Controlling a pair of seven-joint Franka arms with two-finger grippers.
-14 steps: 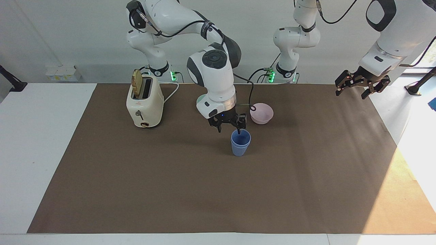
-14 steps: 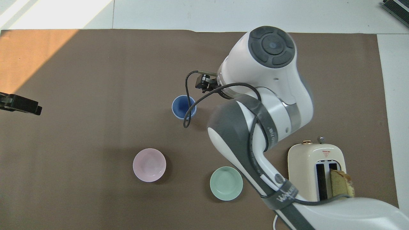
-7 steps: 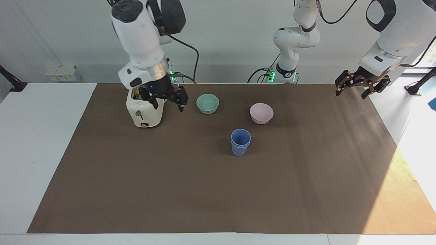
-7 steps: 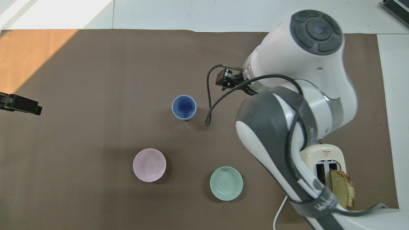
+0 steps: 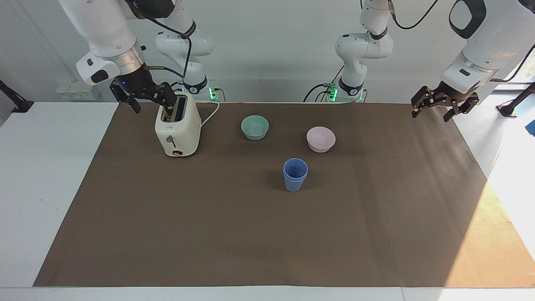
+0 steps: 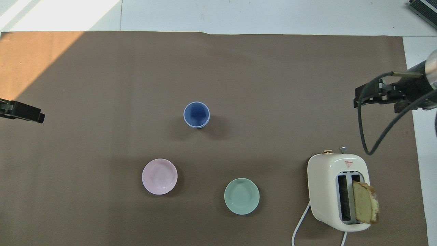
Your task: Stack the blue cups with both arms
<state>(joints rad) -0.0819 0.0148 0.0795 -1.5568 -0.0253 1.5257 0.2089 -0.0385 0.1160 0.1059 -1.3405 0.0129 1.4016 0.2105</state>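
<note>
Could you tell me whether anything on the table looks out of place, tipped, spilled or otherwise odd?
Nothing stands out. The blue cups stand nested and upright on the mat, the mint-green bowl and pink bowl sit upright, and a bread slice stands in the toaster. Both claws, left claw and right claw, hang in the air holding nothing.

blue cups (image 5: 295, 174) nested (upright), mid-table

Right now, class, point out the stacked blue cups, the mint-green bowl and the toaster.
stacked blue cups (image 5: 295, 175), facing view, on the outer wall below the rims.
mint-green bowl (image 6: 241, 196), overhead view, on the inside of the bowl.
toaster (image 5: 177, 133), facing view, on the cream front wall above the lever.
</note>
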